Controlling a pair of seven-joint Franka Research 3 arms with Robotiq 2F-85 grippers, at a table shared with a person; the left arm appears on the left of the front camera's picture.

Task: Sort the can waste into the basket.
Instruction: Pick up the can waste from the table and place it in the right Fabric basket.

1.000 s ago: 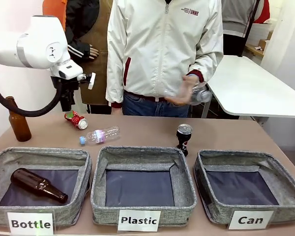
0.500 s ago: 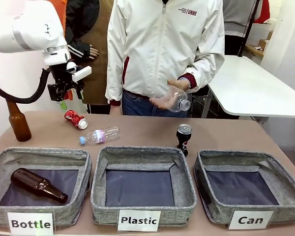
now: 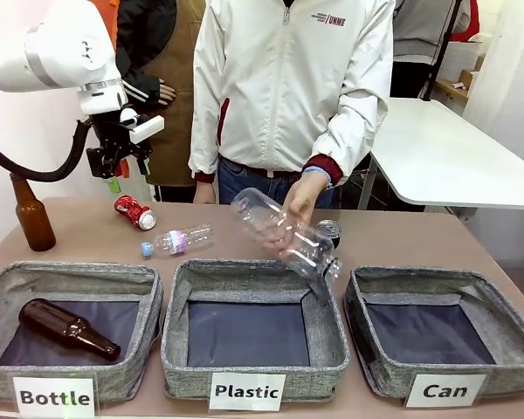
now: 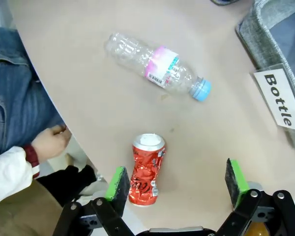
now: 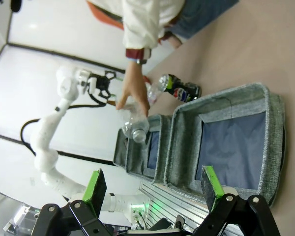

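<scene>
- On the counter (image 3: 402,236), the person's hand (image 3: 299,202) has lowered a clear bottle (image 3: 279,231), half-hiding the Pepsi can (image 3: 330,229).
- Left gripper (image 4: 177,181), fingers apart, still hovers above the crushed red can (image 4: 145,169); Can basket (image 3: 367,349) holds nothing yet.

A small clear plastic bottle with a pink label and blue cap (image 3: 176,240) lies on its side on the tan table (image 3: 87,244). A brown glass bottle (image 3: 33,216) stands upright at the left end. Another brown glass bottle (image 3: 65,328) lies flat inside the grey fabric basket labelled "Bottle" (image 3: 70,272). A larger clear plastic bottle (image 3: 284,234) is tilted over the far right corner of the grey fabric basket labelled "Plastic" (image 3: 176,323), held by a person in a white jacket (image 3: 288,87).
</scene>
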